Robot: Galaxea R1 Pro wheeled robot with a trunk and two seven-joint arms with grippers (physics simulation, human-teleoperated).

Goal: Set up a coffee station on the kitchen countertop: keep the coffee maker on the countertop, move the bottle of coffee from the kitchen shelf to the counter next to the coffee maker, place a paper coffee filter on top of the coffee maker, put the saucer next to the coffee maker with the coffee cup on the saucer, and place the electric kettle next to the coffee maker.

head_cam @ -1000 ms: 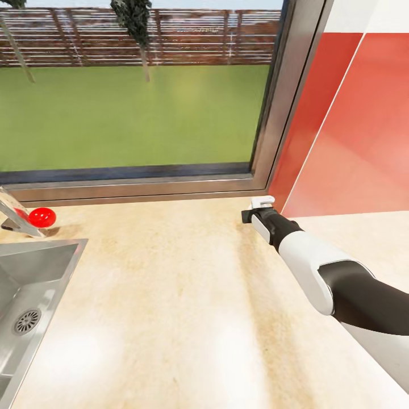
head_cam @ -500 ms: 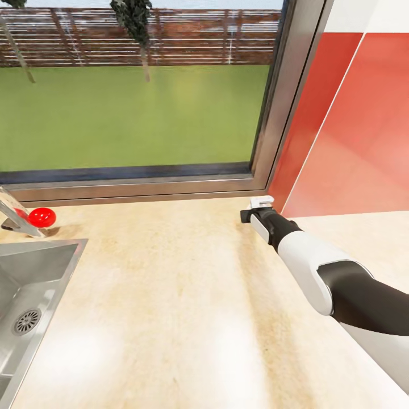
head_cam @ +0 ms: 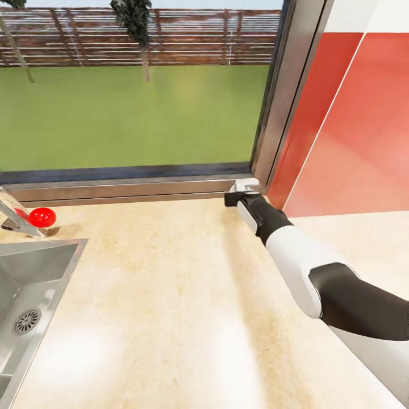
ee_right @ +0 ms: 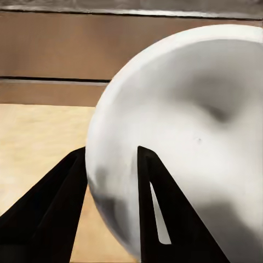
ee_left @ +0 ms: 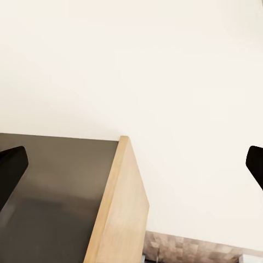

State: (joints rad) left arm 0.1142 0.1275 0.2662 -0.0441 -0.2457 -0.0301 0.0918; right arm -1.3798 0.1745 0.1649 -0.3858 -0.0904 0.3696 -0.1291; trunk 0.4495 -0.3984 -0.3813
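Note:
My right gripper (head_cam: 241, 193) reaches across the kitchen countertop (head_cam: 170, 295) to its back edge, just under the window frame's corner. It is shut on a small white round piece that looks like the coffee cup (head_cam: 248, 184). The right wrist view looks into the coffee cup (ee_right: 192, 109) lying on its side. One dark finger (ee_right: 159, 208) lies against its inside and the other against its outer wall, so the right gripper (ee_right: 112, 150) clamps the wall. My left gripper (ee_left: 134, 163) is open, its two black fingertips far apart at the picture's edges.
A steel sink (head_cam: 40, 250) is set into the worktop at the left, with a tap (head_cam: 14, 218) and a red ball-shaped thing (head_cam: 42, 216) behind it. The window sill (head_cam: 130, 187) runs along the back. A red wall panel (head_cam: 352, 125) stands at the right.
My right arm has moved left and further toward the window, carrying the white cup with it. The sink and the rest of the counter are unchanged.

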